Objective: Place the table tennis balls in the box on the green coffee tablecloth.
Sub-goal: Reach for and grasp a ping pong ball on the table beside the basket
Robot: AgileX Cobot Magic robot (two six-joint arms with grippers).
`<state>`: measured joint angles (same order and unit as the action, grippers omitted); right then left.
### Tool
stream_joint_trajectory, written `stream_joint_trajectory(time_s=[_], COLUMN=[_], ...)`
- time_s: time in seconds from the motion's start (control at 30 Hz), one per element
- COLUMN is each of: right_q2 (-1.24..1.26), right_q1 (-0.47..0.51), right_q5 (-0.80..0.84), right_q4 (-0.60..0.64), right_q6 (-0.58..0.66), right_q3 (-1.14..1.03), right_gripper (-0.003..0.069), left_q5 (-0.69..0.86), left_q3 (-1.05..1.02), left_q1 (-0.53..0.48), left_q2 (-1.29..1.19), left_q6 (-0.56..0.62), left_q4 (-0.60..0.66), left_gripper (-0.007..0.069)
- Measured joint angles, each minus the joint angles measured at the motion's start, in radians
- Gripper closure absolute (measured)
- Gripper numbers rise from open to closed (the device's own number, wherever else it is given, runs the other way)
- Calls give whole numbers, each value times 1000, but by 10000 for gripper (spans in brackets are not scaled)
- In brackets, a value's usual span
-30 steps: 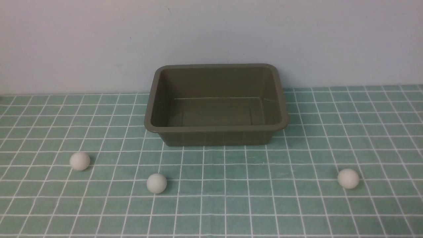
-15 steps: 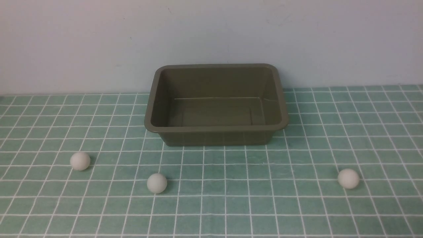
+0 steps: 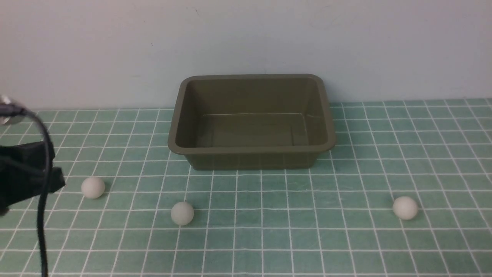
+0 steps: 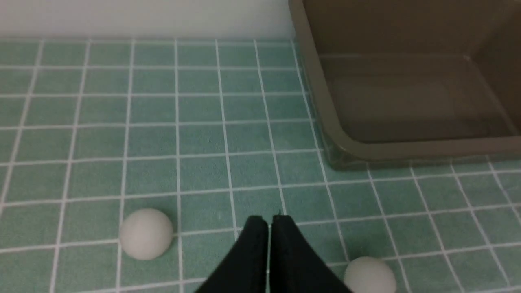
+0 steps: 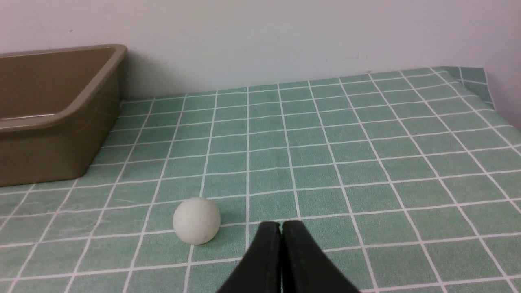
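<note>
Pressed together, empty, at left claw [image 4: 268, 221]: flanked by two table tennis balls [image 4: 145, 234], box [image 4: 346, 146] ahead. Same at right claw [image 5: 281, 226], third ball [image 5: 196, 221] just beside, boxward; none yet boxed.

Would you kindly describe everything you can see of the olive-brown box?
The box is a rectangular olive-brown tub, plastic by its look, with rounded corners, a rolled rim and sloping walls. It stands upright, open side up, with nothing showing inside. It rests on the green checked tablecloth, at its far middle. Nothing else touches it.
</note>
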<state>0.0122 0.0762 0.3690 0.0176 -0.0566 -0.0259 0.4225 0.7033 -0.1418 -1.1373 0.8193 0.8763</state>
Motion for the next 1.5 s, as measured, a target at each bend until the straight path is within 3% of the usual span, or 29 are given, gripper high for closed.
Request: stream_joint_trajectory(time_s=[0.13, 0.4, 0.5, 0.7, 1.0, 1.17, 1.5], right_q2=[0, 0, 0, 0, 0, 0, 0], right_q1=[0, 0, 0, 0, 0, 0, 0], right_q5=[0, 0, 0, 0, 0, 0, 0], right_q4=[0, 0, 0, 0, 0, 0, 0], right_q6=[0, 0, 0, 0, 0, 0, 0], right_q3=[0, 0, 0, 0, 0, 0, 0], right_gripper=[666, 666, 666, 666, 666, 666, 666], left_q5=[61, 272, 316, 327, 266, 225, 182], left_q3=[148, 421, 447, 450, 452, 454, 454], left_q1=[1, 2, 2, 2, 3, 4, 4], left_q2=[-195, -449, -498, -574, -627, -653, -730], left_q6=[-106, -610, -694, -709, -707, -696, -645], left_q4=[-182, -734, -809, -801, -734, -693, -636], left_gripper=[629, 627, 615, 520, 195, 69, 48])
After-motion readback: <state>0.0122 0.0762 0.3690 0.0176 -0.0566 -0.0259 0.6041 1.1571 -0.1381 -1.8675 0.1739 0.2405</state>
